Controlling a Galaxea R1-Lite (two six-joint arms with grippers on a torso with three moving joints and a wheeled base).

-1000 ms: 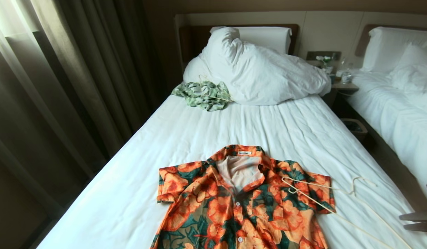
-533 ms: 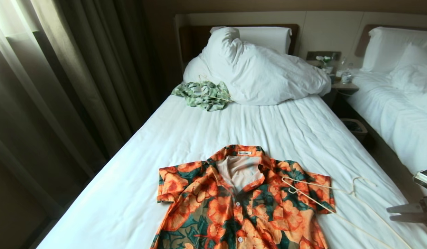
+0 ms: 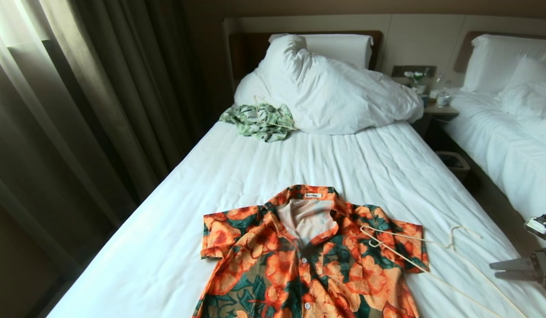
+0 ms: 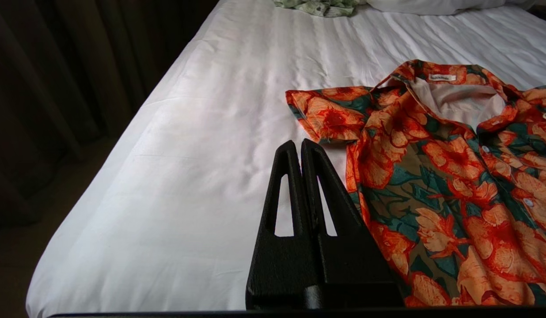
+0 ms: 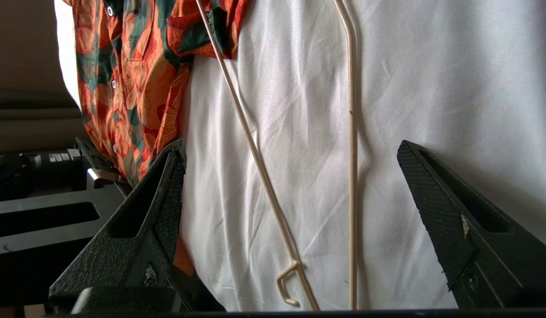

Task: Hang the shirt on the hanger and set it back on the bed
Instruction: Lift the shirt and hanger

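Crumpled pale green-and-white shirt (image 3: pixel 259 121) up by the bunched duvet (image 3: pixel 330 90), dark curtains (image 3: pixel 92 101) on the left, second bed (image 3: pixel 511 123) on the right, maybe bottles on the nightstand (image 3: pixel 438 106) between.

floral shirt (image 3: pixel 308 260) flat on bed (image 3: pixel 255 176), hanger (image 3: pixel 414 260) overlapping

Head view high over bed (image 3: pixel 365 163) foot; wrist views low, close — all share shirt (image 3: pixel 299 265) (image 4: pixel 454 176) (image 5: pixel 136 79)

Heavy dark curtains (image 3: pixel 105 101) hang along the left, daylight glowing at their edge. A beige panelled wall (image 3: pixel 423 39) backs a nightstand (image 3: pixel 438 110) and a second white bed (image 3: pixel 511 115); a bin (image 3: pixel 452 162) sits between.
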